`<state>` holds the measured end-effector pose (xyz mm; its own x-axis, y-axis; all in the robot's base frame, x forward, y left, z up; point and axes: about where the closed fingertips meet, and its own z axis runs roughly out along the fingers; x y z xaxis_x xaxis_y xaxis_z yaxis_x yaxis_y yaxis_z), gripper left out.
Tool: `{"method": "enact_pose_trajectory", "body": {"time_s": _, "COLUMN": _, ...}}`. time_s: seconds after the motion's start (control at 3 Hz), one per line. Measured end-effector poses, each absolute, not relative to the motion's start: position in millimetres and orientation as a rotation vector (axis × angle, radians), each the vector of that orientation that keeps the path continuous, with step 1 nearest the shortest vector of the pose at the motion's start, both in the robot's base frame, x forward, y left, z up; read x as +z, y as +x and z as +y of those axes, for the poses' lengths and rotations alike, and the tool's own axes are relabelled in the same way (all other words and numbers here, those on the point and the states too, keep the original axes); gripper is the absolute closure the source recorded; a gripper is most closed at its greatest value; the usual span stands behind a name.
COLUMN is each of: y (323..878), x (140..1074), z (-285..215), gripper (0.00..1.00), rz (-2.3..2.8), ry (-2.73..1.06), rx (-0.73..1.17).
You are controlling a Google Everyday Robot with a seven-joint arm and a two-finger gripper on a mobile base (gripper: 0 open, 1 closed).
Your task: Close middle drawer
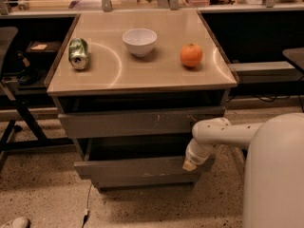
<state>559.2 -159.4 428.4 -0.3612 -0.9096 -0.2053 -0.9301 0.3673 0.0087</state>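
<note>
Grey middle drawer [133, 168] stands pulled out of the cabinet [156, 77]. Gripper [190, 165] sits at the drawer front's 3 o'clock end; its grip state cannot be determined.

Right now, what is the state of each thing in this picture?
middle drawer: pulled partly out, open.
top drawer: looks open.
soda can: dented, lying on its side.
white bowl: upright, looks empty.
orange: whole, unpeeled.
pincer: at the right end of the middle drawer's front.
</note>
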Motion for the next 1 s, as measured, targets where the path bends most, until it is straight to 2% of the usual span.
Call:
{"method": "enact_pose_trajectory", "body": {"time_s": 0.33, "y": 560.1, "x": 428.5, "z": -159.5, "gripper": 0.81, "rz": 2.456, "ry": -1.668, "rx": 0.183}}
{"method": "enact_pose_trajectory", "body": {"time_s": 1.0, "y": 560.1, "x": 428.5, "z": -159.5, "gripper": 0.36, "rz": 2.456, "ry": -1.668, "rx": 0.183}}
